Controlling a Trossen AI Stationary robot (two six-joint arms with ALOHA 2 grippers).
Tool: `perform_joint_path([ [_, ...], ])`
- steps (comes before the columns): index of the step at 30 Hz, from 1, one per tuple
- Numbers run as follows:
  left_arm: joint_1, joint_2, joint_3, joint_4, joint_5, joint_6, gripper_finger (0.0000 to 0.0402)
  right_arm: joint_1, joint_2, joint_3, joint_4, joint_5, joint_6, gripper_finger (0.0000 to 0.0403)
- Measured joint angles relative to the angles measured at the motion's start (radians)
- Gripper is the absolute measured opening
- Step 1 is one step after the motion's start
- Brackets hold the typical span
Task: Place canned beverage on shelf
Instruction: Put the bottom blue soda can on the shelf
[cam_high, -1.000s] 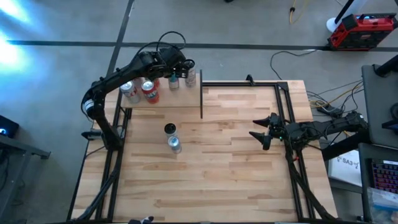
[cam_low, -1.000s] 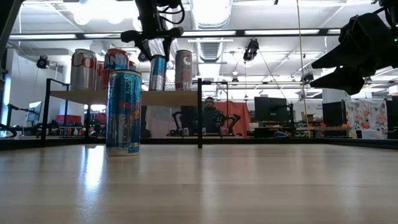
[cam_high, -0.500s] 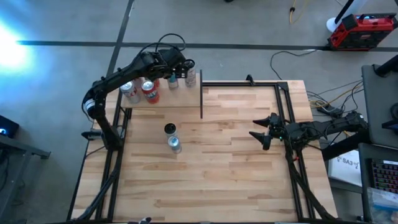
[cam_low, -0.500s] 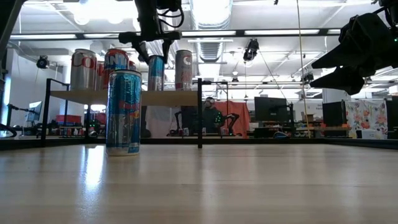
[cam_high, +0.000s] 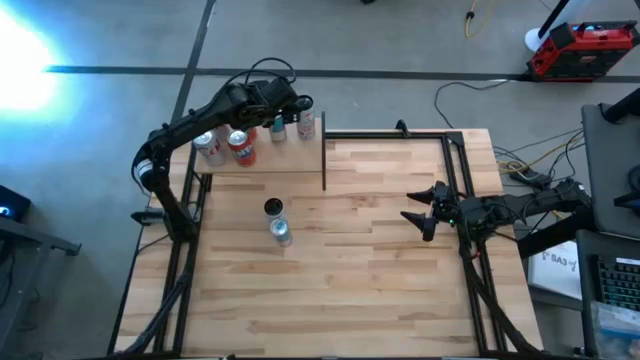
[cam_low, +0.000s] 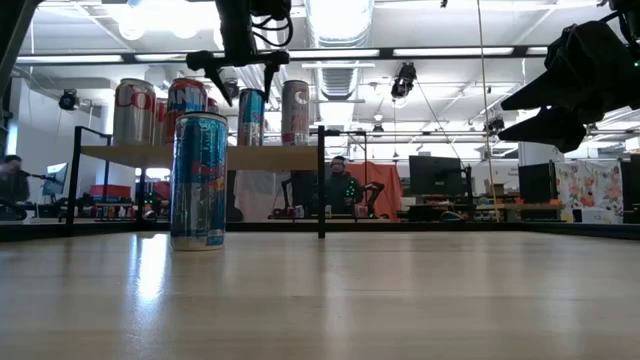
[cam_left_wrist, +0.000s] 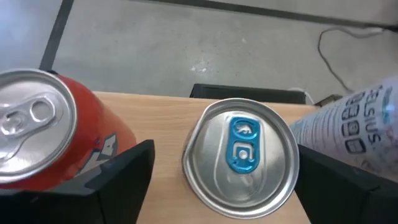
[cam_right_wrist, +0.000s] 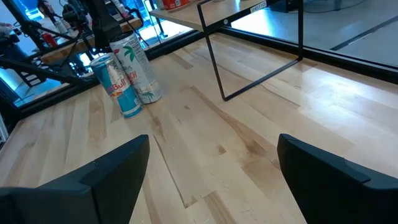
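Observation:
The shelf (cam_high: 262, 158) is a pale board on a thin black frame at the table's far left. On it stand three red cans (cam_high: 240, 147), a silver can, a slim blue-tabbed can (cam_left_wrist: 239, 155) and a white can (cam_high: 306, 124). My left gripper (cam_low: 243, 85) hangs open just over the slim can (cam_low: 251, 117), one finger on either side of its top, apart from it. Two more cans (cam_high: 279, 222) stand upright on the tabletop. My right gripper (cam_high: 416, 206) waits open near the table's right edge, with nothing between its fingers.
A black upright post (cam_low: 321, 180) of the shelf frame stands at the shelf's right end. The striped tabletop (cam_high: 380, 280) stretches wide between the two loose cans and my right arm. People sit in the room beyond the table (cam_low: 341, 185).
My left gripper has opened and let go of the slim blue-tabbed can, rolling a little about its own axis while staying in place. The can stays upright on the shelf.

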Motion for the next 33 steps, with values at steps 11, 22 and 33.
perform_joint_path([
  [11, 0.000, -0.001, 0.000, 0.008, -0.002, -0.172, 0.0348, 0.000, 0.000, 0.000, 0.000, 0.000, 0.000, 0.0336],
  [22, 0.000, 0.017, 0.002, 0.025, 0.006, -0.301, 0.0349, 0.000, 0.000, 0.000, 0.000, 0.000, 0.000, 0.0336],
  [33, 0.000, 0.022, 0.002, 0.017, 0.006, -0.426, 0.0348, 0.000, 0.000, 0.000, 0.000, 0.000, 0.000, 0.0336],
])
